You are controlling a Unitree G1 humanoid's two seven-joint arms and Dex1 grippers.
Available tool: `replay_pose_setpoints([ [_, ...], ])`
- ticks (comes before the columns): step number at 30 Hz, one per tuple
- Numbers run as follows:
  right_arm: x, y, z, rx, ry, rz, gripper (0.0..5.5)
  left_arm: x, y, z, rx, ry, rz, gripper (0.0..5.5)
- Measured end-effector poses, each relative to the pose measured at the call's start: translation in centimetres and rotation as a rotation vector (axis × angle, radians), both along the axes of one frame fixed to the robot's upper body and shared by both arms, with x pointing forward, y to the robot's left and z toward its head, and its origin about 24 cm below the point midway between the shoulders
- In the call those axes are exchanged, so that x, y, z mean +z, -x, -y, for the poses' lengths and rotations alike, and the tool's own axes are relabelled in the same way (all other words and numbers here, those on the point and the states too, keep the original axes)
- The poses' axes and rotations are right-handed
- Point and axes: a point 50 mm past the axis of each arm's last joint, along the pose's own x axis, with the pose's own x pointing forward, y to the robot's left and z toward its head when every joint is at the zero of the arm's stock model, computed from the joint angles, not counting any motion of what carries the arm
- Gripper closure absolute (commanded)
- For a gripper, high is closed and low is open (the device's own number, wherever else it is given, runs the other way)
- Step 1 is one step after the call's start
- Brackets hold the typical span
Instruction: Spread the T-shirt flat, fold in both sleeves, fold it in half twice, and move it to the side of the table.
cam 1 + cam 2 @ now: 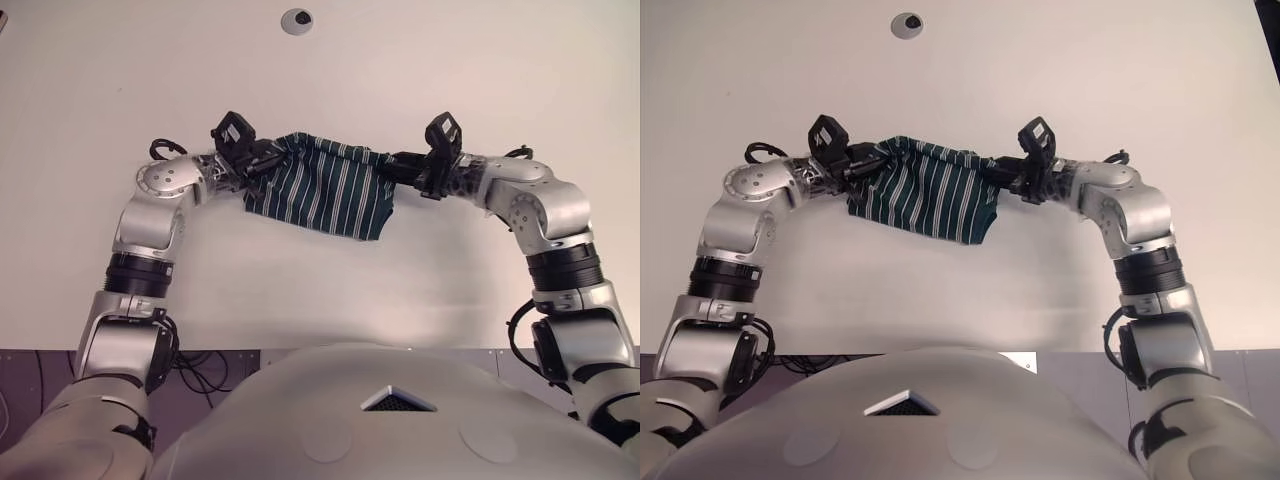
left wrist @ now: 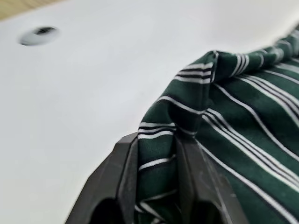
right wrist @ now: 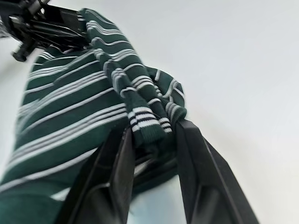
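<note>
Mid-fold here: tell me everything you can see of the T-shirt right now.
The T-shirt is dark green soft fabric with grouped thin white stripes, gathered into a creased, compact bundle, not spread flat. It spans between the left hand and right hand, each shut on one upper end, over the white table. Its lower edge slants.

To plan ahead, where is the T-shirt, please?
Left eye view: the T-shirt is bunched mid-table, held at either end by the left gripper and right gripper.
</note>
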Motion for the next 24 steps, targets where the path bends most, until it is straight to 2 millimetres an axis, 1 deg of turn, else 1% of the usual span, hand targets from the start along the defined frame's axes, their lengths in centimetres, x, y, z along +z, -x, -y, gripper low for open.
replay_pose_setpoints([
  [2, 0.0, -0.4, 1.2, -0.082, -0.008, -0.006, 4.18, 0.3, -0.7, -0.7, 0.090, 0.049, 0.028, 4.33],
  [3, 0.0, -0.5, 1.3, -0.097, -0.017, -0.009, 4.18, 0.5, -0.9, -0.8, 0.105, 0.066, 0.039, 4.33],
  [5, -0.1, -0.8, 1.6, -0.153, -0.071, -0.024, 4.18, 1.6, -1.7, -0.8, 0.153, 0.156, 0.083, 4.33],
  [7, 0.0, -0.9, 2.3, -0.189, -0.093, -0.028, 4.18, 2.0, -1.8, -0.8, 0.158, 0.193, 0.091, 4.33],
  [10, -0.3, -0.8, 2.5, -0.200, -0.089, -0.036, 4.18, 1.9, -1.7, -0.1, 0.135, 0.223, 0.080, 4.33],
  [12, -0.4, -0.8, 2.6, -0.202, -0.072, -0.003, 4.14, 1.9, -1.7, -0.1, 0.133, 0.239, 0.074, 4.01],
  [13, -0.1, -0.9, 2.4, -0.201, -0.061, 0.055, 4.14, 2.0, -1.7, -0.2, 0.138, 0.242, 0.076, 3.88],
  [14, 0.2, -1.1, 2.1, -0.202, -0.056, 0.112, 4.14, 2.0, -1.7, -0.3, 0.144, 0.242, 0.079, 3.75],
  [15, 0.9, -1.3, 1.5, -0.185, -0.037, 0.219, 4.37, 2.2, -1.8, -0.5, 0.164, 0.240, 0.101, 3.72],
  [16, 1.6, -1.5, 1.4, -0.182, -0.011, 0.316, 4.49, 2.5, -2.0, -0.9, 0.189, 0.235, 0.140, 3.72],
  [17, 2.2, -1.6, 1.3, -0.176, 0.011, 0.403, 4.70, 3.0, -2.1, -1.3, 0.212, 0.227, 0.203, 3.90],
  [18, 2.6, -1.6, 0.9, -0.165, 0.026, 0.469, 4.85, 3.6, -2.3, -1.5, 0.227, 0.219, 0.263, 3.96],
  [19, 2.8, -1.6, 0.2, -0.152, 0.020, 0.513, 5.07, 4.0, -2.4, -1.7, 0.232, 0.211, 0.314, 4.18],
  [21, 2.8, -1.2, -2.0, -0.096, 0.010, 0.604, 5.41, 5.0, -2.4, -1.6, 0.227, 0.196, 0.433, 4.48],
  [23, 2.8, -0.9, -3.1, -0.044, 0.017, 0.642, 5.50, 5.5, -2.3, -1.5, 0.222, 0.205, 0.492, 4.76],
  [24, 2.4, -0.9, -4.1, -0.024, 0.011, 0.640, 5.50, 5.6, -2.3, -1.4, 0.211, 0.210, 0.507, 4.89],
])
